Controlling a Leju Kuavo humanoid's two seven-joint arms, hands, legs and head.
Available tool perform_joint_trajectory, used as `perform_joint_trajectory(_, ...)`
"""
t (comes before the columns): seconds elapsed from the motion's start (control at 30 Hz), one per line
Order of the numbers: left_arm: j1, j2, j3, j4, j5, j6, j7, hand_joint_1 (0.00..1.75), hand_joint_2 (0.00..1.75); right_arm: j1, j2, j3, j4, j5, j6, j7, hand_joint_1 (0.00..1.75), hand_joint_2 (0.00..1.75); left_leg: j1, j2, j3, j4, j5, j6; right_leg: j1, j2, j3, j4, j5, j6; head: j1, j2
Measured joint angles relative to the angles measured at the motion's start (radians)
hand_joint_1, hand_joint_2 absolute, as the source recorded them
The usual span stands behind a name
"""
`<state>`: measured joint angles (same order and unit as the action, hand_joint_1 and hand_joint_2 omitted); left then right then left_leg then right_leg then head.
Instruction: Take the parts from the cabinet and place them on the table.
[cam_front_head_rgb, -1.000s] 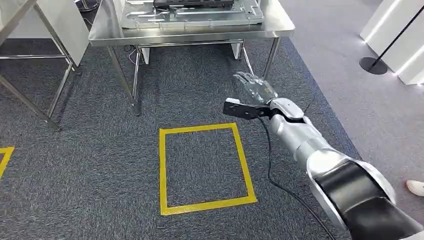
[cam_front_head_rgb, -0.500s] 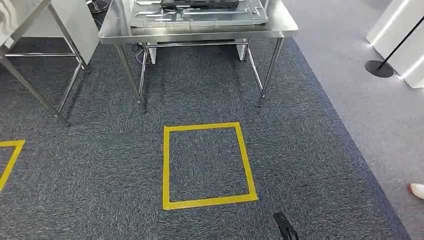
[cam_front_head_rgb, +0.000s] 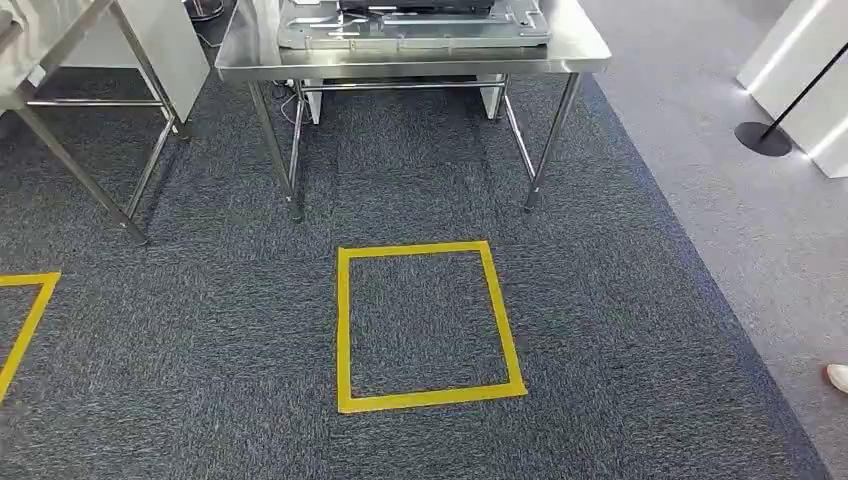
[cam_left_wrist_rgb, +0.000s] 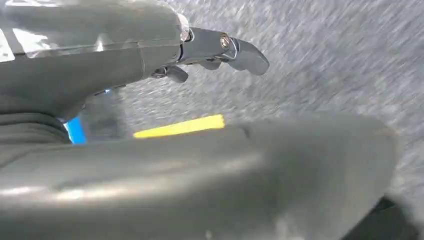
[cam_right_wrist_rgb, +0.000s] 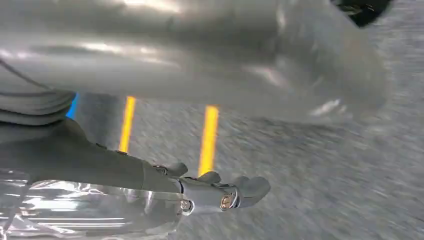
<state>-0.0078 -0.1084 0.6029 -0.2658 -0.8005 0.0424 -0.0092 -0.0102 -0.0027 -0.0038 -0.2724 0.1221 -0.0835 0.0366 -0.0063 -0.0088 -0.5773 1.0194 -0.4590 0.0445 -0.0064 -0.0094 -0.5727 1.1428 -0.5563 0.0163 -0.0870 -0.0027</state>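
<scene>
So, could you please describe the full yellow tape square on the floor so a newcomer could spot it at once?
Start at the steel table at the top of the head view, with a metal panel on it. On the dark carpet just in front lies the yellow tape square. It is a complete outline, unlike the partial yellow corner at the left edge.

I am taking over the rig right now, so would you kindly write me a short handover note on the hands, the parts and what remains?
Left robot hand: hangs over the dark grey carpet, fingers apart, nothing in it.
Right robot hand: also over the carpet, fingers loosely extended, nothing visible in it.
Things: the shiny stainless steel table stands ahead, beyond the yellow tape square on the floor; a flat grey sheet-metal part lies on it.
Done: at least that part is on the table.
Left: I cannot tell whether more parts remain in the cabinet.
</scene>
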Motion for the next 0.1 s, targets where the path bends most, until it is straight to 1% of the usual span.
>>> perform_joint_trajectory(0.03,-0.003,0.002,-0.018,-0.012,0.025,0.0,0.0,0.0,0.0,0.013,0.003,0.0,0.003,-0.002,0.002,-0.001,0.0,0.0,0.0,0.0,0.001,0.0,0.001,-0.002,0.006,0.001,0.049,-0.092,0.035,-0.01,0.0,0.0)
perform_joint_trajectory(0.07,-0.005,0.003,-0.038,-0.023,0.051,-0.001,0.0,0.0,0.0,0.023,0.007,-0.001,0.006,-0.007,0.003,-0.001,0.0,0.0,-0.004,0.001,-0.001,0.002,0.001,-0.007,0.014,0.003,0.066,-0.139,0.032,-0.018,0.0,0.0)
perform_joint_trajectory(0.1,-0.007,0.008,-0.06,-0.035,0.083,-0.002,0.0,0.0,0.0,0.034,0.01,-0.002,0.007,-0.012,0.004,-0.002,0.0,0.0,-0.004,0.002,-0.002,0.002,0.003,-0.013,0.016,0.0,0.063,-0.14,0.04,-0.018,0.0,0.0)
